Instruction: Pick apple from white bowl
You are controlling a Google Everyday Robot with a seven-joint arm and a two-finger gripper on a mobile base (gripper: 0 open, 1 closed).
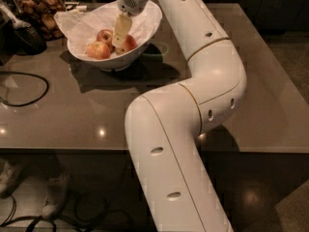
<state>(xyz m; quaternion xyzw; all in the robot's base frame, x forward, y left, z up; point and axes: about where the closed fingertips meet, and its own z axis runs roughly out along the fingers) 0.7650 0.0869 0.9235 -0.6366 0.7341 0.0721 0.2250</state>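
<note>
The white bowl (149,21), lined with crumpled white paper, stands at the back left of the table and holds three apples. The pinkish-red apple (130,43) lies at the right of the group. A paler yellow-orange apple (98,50) lies at the left, and a darker red apple (104,35) with a stem dimple lies behind. My gripper (119,38) reaches down into the bowl from above. It sits between the darker apple and the pinkish-red apple, right against the pinkish-red one and partly hiding it.
My white arm (193,105) curves across the right and middle of the brown table (72,110). A jar of snacks (41,8) and a dark object (24,35) stand at the back left. A black cable (29,88) loops on the table's left side.
</note>
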